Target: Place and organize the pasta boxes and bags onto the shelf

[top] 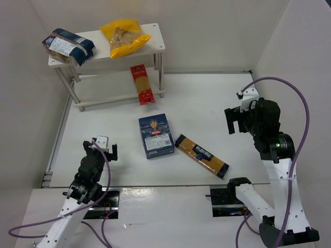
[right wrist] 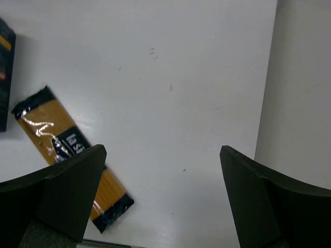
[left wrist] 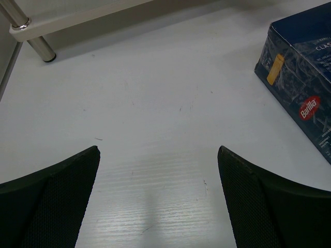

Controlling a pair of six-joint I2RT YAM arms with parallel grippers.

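Lying centre on the table (top: pixel 207 98): blue box (top: pixel 155 136), amber pack (top: pixel 201 155); left gripper (top: pixel 106 147) sits low, right gripper (top: pixel 234 120) raised, both gaping, empty.

Top tier (top: pixel 155 35) crowded: blue bag (top: pixel 68 46), yellow bag (top: pixel 124 37); lower tier (top: pixel 106 88) holds a red pack.

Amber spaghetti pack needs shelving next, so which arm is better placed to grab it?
Probably right: the spaghetti pack lies nearer the right gripper, and shows in its wrist view.
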